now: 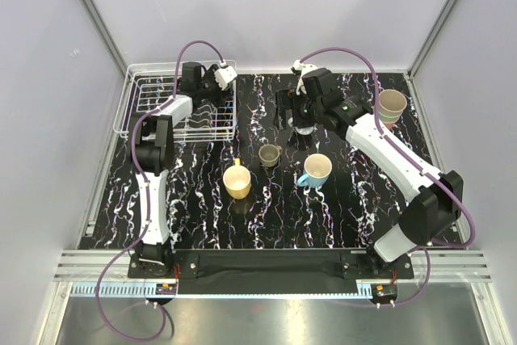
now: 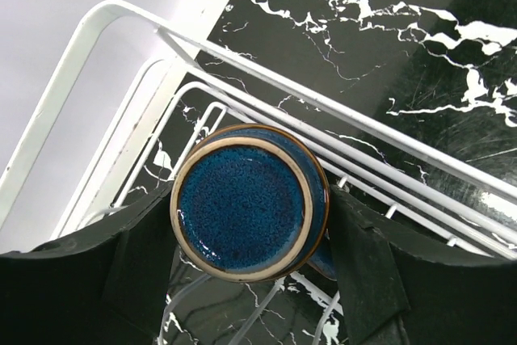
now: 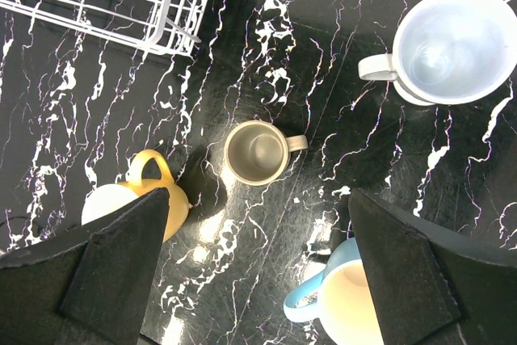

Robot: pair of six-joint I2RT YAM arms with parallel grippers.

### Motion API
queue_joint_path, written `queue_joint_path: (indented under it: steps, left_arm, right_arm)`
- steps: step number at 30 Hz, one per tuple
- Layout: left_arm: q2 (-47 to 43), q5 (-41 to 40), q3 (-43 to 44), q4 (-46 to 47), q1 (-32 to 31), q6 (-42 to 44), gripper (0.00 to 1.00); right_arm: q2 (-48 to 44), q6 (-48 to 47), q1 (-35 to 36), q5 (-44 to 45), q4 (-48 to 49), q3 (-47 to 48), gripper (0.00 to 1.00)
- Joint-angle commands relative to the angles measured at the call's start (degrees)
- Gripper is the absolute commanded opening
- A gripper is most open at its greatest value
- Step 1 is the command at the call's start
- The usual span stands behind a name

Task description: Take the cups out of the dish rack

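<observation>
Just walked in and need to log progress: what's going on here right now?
The left claw is closed on a dark blue cup over the dish rack. The right claw is open and empty above the table, where a yellow cup, a grey cup, a light blue cup and a pale mug already stand. Stacked tumblers sit at the far right.

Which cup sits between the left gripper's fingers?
The navy cup, at the dish rack; the yellow mug, grey-brown mug, cyan mug and pale blue mug stand on the table.
</observation>
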Motion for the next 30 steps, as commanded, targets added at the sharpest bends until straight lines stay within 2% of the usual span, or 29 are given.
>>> queue_joint_path:
  steps: [1, 3, 4, 7, 19, 23, 26, 30]
  left_arm:
    - [-4.8, 0.0, -1.5, 7.1, -0.3, -4.9, 0.19]
    - [-5.7, 0.3, -2.0, 7.1, -0.4, -6.3, 0.13]
    - [-6.0, 0.1, -2.2, 7.1, -0.5, -6.5, 0.06]
    - [-7.9, -0.5, -3.0, 7.1, -0.6, -8.7, 0.00]
    - [-16.5, -2.6, -4.9, 4.9, -0.4, -17.2, 0.00]
    - [-20.1, -1.7, -6.6, 4.6, -0.4, -22.5, 0.00]
    - [-24.0, 0.2, -8.1, 3.4, -0.4, -28.5, 0.00]
    - [-31.8, 5.8, -12.1, 5.9, -0.4, -37.9, 0.00]
  right_arm:
    - [-0.5, 0.1, -0.3, -0.7, 2.2, 0.7, 1.00]
    - [-0.6, 0.5, -0.3, -1.1, 2.3, 0.7, 0.99]
    - [-0.7, 0.6, -0.3, -1.2, 2.2, 0.7, 1.00]
    - [-0.7, 1.3, -0.3, -1.9, 2.4, 0.3, 1.00]
    - [-0.3, 3.6, -0.3, -5.0, 4.0, -1.4, 1.00]
    - [0.5, 4.5, -0.3, -6.4, 4.8, -0.6, 1.00]
    - [1.1, 6.2, -0.6, -9.4, 7.3, -0.4, 1.00]
    - [1.4, 12.9, -4.2, -21.4, 17.0, -2.3, 0.99]
